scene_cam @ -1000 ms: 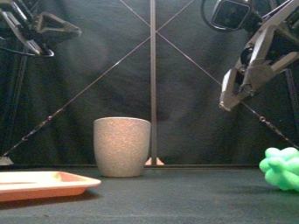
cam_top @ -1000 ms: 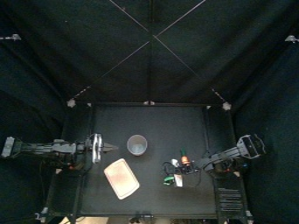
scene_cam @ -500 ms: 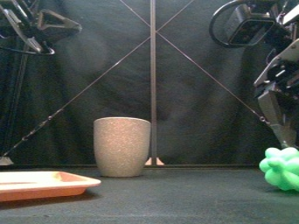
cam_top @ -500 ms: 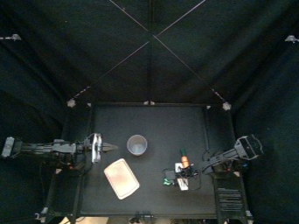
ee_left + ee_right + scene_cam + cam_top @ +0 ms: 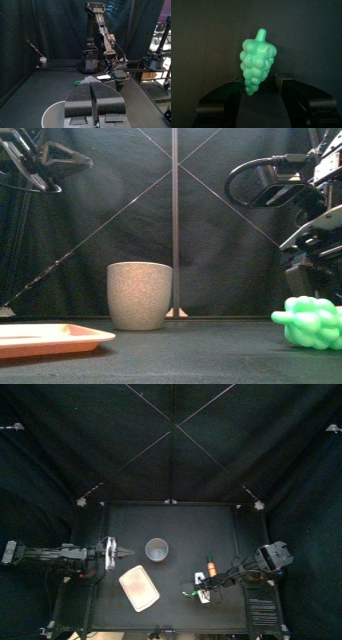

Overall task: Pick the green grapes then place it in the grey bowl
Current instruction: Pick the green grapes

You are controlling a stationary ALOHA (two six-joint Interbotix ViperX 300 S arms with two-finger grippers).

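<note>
Green grapes [image 5: 256, 60] form a knobbly, glossy, tapering cluster.

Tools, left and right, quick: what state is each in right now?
Left tool: shut, empty.
Right tool: open, jaws either side of the green grapes.

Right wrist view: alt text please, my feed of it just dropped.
The green grapes lie on the black table, their near end between the open jaws of the right gripper and their stem pointing away from the camera. The jaws flank the bunch without closing on it.
</note>
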